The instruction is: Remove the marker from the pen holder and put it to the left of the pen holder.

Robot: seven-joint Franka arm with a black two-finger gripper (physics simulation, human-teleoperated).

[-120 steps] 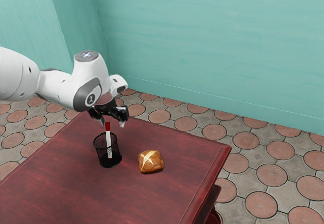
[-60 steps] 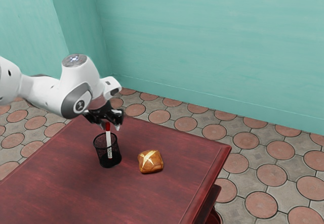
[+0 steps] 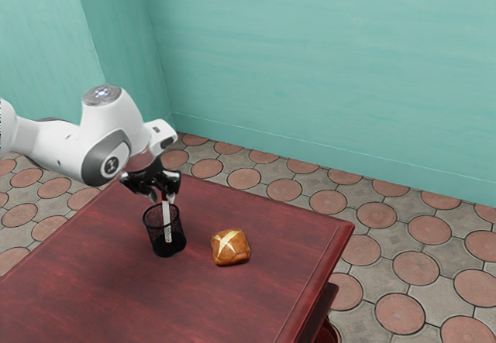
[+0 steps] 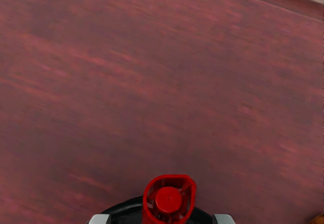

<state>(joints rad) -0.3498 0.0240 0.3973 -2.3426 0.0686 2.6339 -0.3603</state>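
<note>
Gripper [image 3: 163,198] lower than before, fingers apart, now either side of red cap [image 4: 168,199]. Marker [image 3: 167,221] stands inside pen holder [image 3: 164,251], cap end up, long axis nearly upright.

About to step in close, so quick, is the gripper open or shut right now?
Gripper: open, holding nothing; its fingers stand on either side of the red cap of the marker in the pen holder.
</note>
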